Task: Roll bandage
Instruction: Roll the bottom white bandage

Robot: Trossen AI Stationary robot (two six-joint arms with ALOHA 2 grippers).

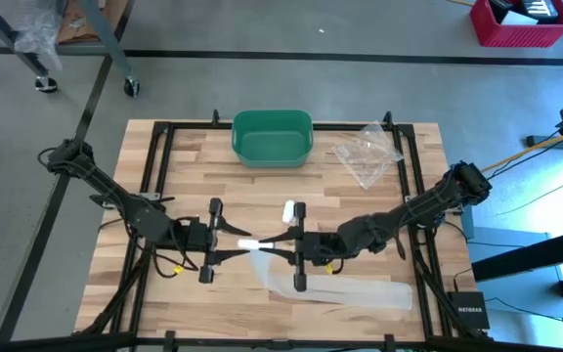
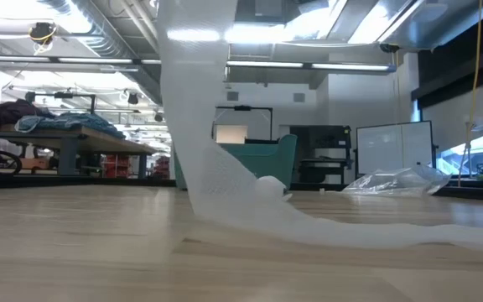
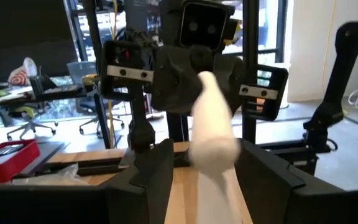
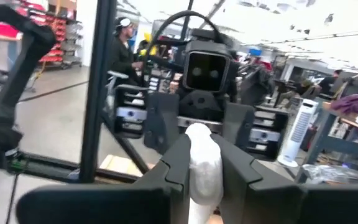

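Near the middle of the wooden surface (image 1: pixel 164 293), at about 6 o'clock from the green bin (image 1: pixel 273 137), the left gripper (image 1: pixel 245 250) and the right gripper (image 1: pixel 283 242) face each other with the rolled end of the white bandage (image 1: pixel 252 244) raised between them. The right gripper's fingers (image 4: pixel 173 163) are pinched narrow on the roll, while the left gripper's fingers (image 3: pixel 157 163) stand wider on either side of it, and I cannot tell whether they press it. From the roll the loose strip hangs down and trails flat toward 4 o'clock; a small white roll (image 1: pixel 288 209) lies at 12 o'clock of the grippers, and a clear plastic wrapper (image 1: pixel 367 153) sits at 3 o'clock of the bin.
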